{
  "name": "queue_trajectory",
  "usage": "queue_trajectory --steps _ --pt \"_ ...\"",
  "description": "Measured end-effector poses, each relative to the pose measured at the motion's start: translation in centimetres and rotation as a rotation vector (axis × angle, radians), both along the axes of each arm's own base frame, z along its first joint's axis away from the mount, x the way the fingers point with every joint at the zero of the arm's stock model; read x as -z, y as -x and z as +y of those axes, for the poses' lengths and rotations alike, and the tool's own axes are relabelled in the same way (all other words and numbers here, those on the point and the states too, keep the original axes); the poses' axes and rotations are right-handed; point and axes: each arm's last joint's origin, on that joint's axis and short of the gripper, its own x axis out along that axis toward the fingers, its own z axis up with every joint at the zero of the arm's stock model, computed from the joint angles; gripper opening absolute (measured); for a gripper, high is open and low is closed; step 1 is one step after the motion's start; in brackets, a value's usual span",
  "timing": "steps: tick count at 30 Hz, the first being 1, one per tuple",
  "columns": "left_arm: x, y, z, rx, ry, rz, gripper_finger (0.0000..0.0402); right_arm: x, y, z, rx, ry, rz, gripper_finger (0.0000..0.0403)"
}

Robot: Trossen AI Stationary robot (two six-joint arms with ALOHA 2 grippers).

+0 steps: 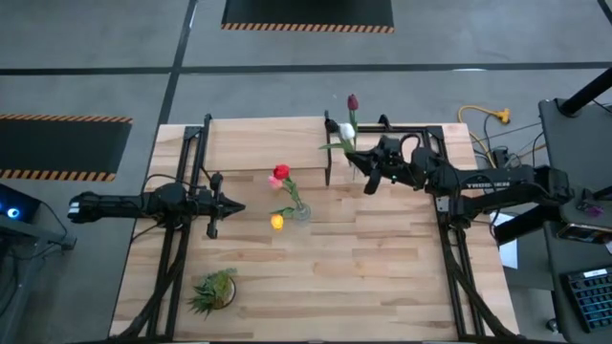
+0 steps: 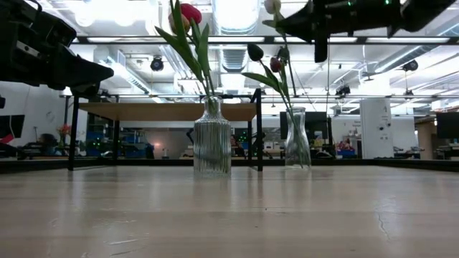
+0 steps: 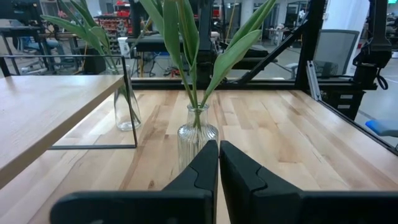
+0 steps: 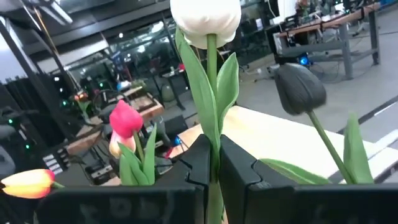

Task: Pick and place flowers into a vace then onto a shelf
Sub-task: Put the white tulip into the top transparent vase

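A ribbed glass vase (image 1: 300,212) (image 2: 212,147) (image 3: 198,134) stands mid-table with red, pink and orange-yellow tulips (image 1: 280,173) in it. A smooth clear vase (image 2: 297,140) (image 3: 126,109) stands by the shelf's right end, and the dark maroon tulip (image 1: 352,101) (image 4: 300,87) is in it. My right gripper (image 1: 366,166) (image 4: 213,165) is above that vase, shut on the white tulip (image 1: 346,132) (image 4: 205,18). The pale wood shelf (image 1: 268,143) (image 2: 165,111) stands at the far side on black legs. My left gripper (image 1: 234,206) (image 3: 217,165) is shut on nothing, hovering left of the ribbed vase. My right gripper pinches the white tulip's stem (image 4: 214,140) between its two fingers, a short way below the head. The fingers come level from the table's right and lie across the stem. The tulip stands nearly upright, and its stem runs down toward the smooth vase's mouth (image 2: 292,109).
A spiky green tuft plant (image 1: 215,290) sits near the table's near-left corner. Black frame rails (image 1: 449,258) run along both sides of the planked tabletop. The shelf's black legs (image 3: 130,102) stand close to the smooth vase. Bare planks (image 1: 382,268) lie toward the near edge.
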Motion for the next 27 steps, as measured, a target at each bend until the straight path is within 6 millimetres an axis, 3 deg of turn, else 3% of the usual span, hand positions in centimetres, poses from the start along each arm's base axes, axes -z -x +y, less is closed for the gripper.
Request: queue_trajectory --steps 10,20,27 --pt "0.0 0.0 0.0 0.000 0.000 0.000 0.0000 3.1 1.4 0.0 0.042 -0.027 -0.073 0.0013" --pt "0.0 0.0 0.0 0.000 0.000 0.000 0.0000 2.2 1.8 -0.1 0.068 0.040 -0.172 0.0013" --pt "0.0 0.0 0.0 0.000 0.000 0.000 0.0000 3.4 1.6 -1.0 0.102 0.008 -0.129 0.0013"
